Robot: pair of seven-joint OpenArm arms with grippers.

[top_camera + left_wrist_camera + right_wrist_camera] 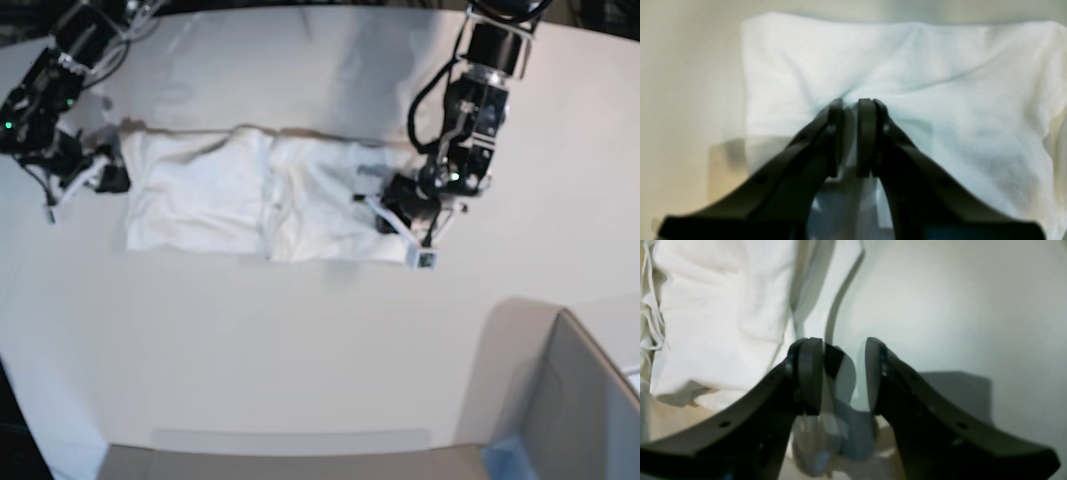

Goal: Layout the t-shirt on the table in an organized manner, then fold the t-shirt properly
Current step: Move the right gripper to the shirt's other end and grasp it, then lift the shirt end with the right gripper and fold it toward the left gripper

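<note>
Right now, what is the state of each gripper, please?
Left gripper: jaws nearly closed, pinching the t-shirt.
Right gripper: jaws partly open beside the shirt's edge; no cloth is held.

t-shirt (230, 195): plain white, no print showing | table (300, 340): smooth plain white | grippers, left (850, 106) and right (840, 350): matte black | box (580, 410) at table's near right corner: grey

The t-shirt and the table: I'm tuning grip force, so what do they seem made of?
The t-shirt looks like soft, matte white knit cloth; it creases and bunches. The table looks like a hard, smooth white top with a slight sheen, perhaps laminate or plastic.
</note>
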